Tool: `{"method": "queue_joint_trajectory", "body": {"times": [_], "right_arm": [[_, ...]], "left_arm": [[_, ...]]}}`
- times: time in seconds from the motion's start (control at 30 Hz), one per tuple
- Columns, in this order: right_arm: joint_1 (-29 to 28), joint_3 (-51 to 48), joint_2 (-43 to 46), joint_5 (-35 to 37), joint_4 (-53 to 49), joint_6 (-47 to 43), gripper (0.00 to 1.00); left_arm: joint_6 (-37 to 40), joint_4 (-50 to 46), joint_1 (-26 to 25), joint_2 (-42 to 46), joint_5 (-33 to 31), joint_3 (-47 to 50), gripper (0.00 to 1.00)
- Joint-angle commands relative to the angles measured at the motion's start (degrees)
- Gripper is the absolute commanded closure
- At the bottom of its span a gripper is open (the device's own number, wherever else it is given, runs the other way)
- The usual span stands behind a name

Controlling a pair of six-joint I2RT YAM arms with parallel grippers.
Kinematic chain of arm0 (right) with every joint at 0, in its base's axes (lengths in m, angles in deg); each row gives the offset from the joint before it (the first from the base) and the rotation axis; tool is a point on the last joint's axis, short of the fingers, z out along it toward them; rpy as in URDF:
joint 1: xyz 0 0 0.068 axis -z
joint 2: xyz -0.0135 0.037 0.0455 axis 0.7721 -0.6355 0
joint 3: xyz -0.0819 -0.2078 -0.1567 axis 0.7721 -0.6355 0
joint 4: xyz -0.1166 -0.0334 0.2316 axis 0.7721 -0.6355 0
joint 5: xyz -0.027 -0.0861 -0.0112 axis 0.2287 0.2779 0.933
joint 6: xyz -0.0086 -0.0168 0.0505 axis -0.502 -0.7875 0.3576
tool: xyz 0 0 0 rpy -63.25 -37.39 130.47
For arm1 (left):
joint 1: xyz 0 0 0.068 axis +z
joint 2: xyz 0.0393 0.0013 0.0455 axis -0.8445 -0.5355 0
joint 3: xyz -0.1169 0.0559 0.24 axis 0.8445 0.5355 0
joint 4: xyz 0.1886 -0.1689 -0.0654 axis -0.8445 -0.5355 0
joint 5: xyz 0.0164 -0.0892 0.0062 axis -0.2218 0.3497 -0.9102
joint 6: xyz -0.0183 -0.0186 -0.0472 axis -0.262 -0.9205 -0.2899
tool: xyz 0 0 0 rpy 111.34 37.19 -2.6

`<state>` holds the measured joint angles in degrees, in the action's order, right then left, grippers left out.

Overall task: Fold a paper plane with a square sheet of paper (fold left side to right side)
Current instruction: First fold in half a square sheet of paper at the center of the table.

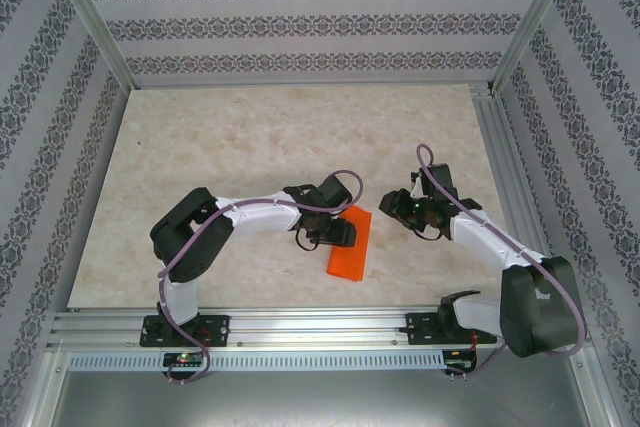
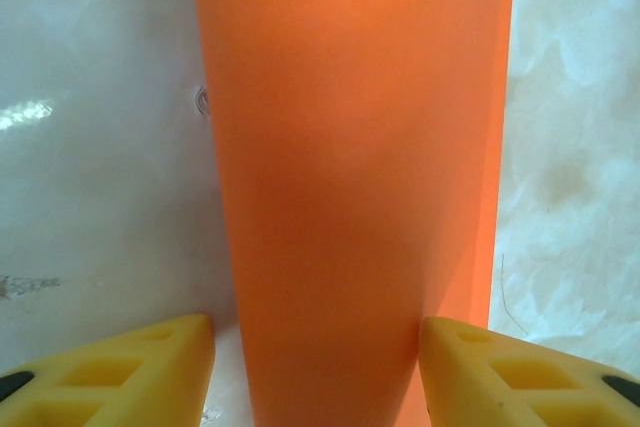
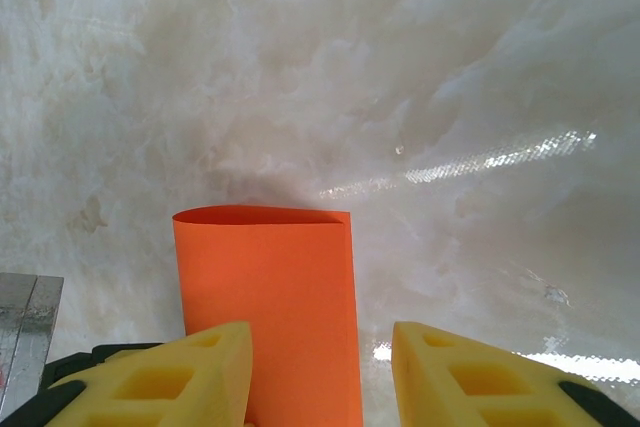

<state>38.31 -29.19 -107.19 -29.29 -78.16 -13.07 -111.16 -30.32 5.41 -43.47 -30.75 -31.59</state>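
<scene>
So far, only the first fold appears to have been made. In the top view, the left hand (image 1: 330, 235) is seen low over the marbled tabletop (image 1: 250, 137), at about 10 o'clock of the orange paper (image 1: 350, 247) and touching or just over its edge. From the left wrist, the left hand (image 2: 316, 347) is shown with its yellow fingers (image 2: 150, 372) held apart. The orange paper (image 2: 350, 147) runs between them toward 12 o'clock as a long flat strip. No pinch is seen, so this hand is read as open and straddling the strip.

The paper itself is found at roughly 5 o'clock from the middle of the tabletop, near the front edge. It is seen as a narrow rectangle rather than a square, so it is judged to have been folded in half.

At about 2 o'clock of the paper, just beside it, the right hand (image 1: 400, 205) is seen. From the right wrist, the right hand (image 3: 320, 347) is also shown with its fingers (image 3: 170, 377) spread and nothing clamped between them. The orange paper (image 3: 265, 277) lies flat under its 7 o'clock side. The paper's far end is rounded there, so the fold is judged soft and not yet pressed.

No point, slanted corner or wing is seen. The creasing and all later folds of the plane are judged to be left.
</scene>
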Motion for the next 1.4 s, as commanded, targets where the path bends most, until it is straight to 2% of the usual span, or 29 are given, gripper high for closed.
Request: {"method": "queue_joint_trajectory", "body": {"times": [0.0,1.37], "right_arm": [[0.36,-1.08,1.37,-1.27,1.07,-0.07,0.59],[0.32,-3.45,0.87,-3.29,3.47,1.69,0.59]], "left_arm": [[-0.97,-1.59,-0.70,-1.31,-0.58,-1.22,0.42],[-0.57,-4.32,-1.41,-6.03,-0.31,-6.41,0.37]]}}
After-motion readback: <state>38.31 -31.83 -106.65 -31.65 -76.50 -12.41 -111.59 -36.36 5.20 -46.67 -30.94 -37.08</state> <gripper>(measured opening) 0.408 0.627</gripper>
